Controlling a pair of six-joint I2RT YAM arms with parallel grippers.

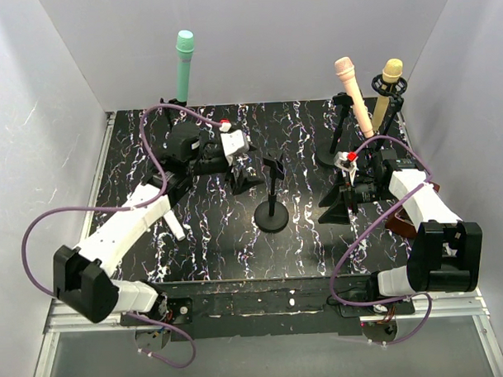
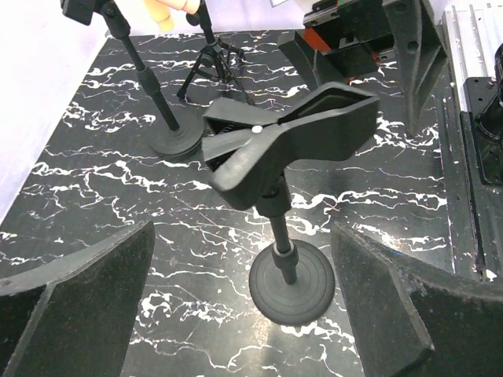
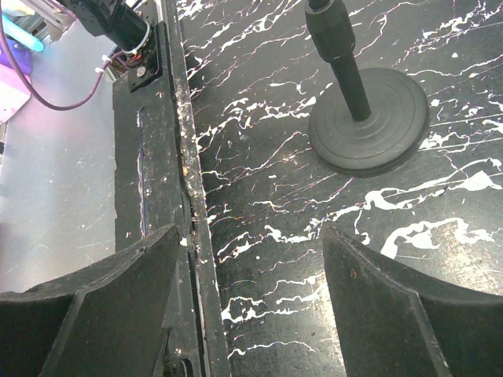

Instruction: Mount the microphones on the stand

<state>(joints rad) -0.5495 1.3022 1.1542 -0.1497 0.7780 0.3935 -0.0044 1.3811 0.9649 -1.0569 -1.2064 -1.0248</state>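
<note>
Teal-green microphone: slim body with a rounded head. It stood straight up in the back-left stand, close to the back wall.
Peach-pink microphone: same slim shape. It was held up off the table at back right with its head tipped to the left.
Yellow-tan microphone: just beside the pink one and nearly upright, with a black ring holder around it below the head.
White microphone: only a short white stub showed, lying flat on the table right by the left forearm. The head was hidden, so honestly I couldn't be sure of it.
Centre stand: round base and thin pole, with a black spring clip on top that had nothing in it.
Left gripper: jaws spread wide and empty. In the wrist view the clip stand sat right between the fingers.
Right gripper: jaws wide apart too, holding nothing. It hung low over the marbled tabletop by the front edge, with a round stand base just ahead.
</note>
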